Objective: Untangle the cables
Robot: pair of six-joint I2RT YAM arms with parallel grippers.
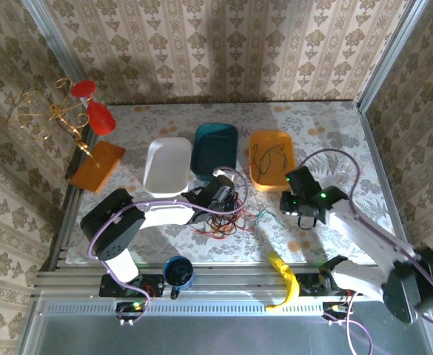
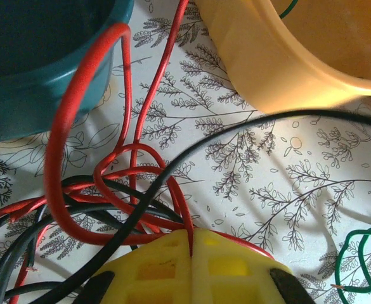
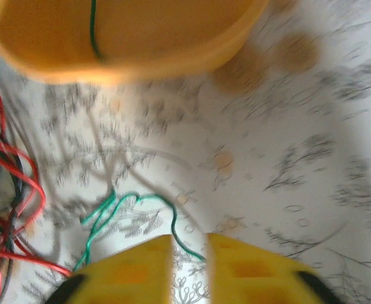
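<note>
1. Desk (image 1: pixel 334 133): floral cover, carries everything listed below.

2. Tubs: a white tub (image 1: pixel 168 166), a teal tub (image 1: pixel 216 127) and an orange tub (image 1: pixel 269 133) stand in a row beyond both sets of fingers. I can see a loose green strand inside the orange one.

3. Cables (image 1: pixel 220 222): a red-and-black knot lies on the desk directly under and ahead of my left fingers (image 2: pixel 191 259), between them and the teal tub.
   - Red cable (image 2: pixel 58 126): arches up in a tall loop, then runs back into the seam of the left fingers.
   - Black cable (image 2: pixel 236 130): sweeps across over the red loops.
   - Green cable (image 3: pixel 103 212): lies apart from the knot, its end leading toward the tips of my right fingers (image 1: pixel 290 204).

4. Left fingers: pressed fully together, pinching the red cable.

5. Right fingers: parted by a narrow gap, gripping nothing.

Handling note: I judge these wires light, springy and thin, so they are likely to slip or drag neighbours along. The best hold looks to be a free end or an outer loop, well clear of any crossing.
</note>
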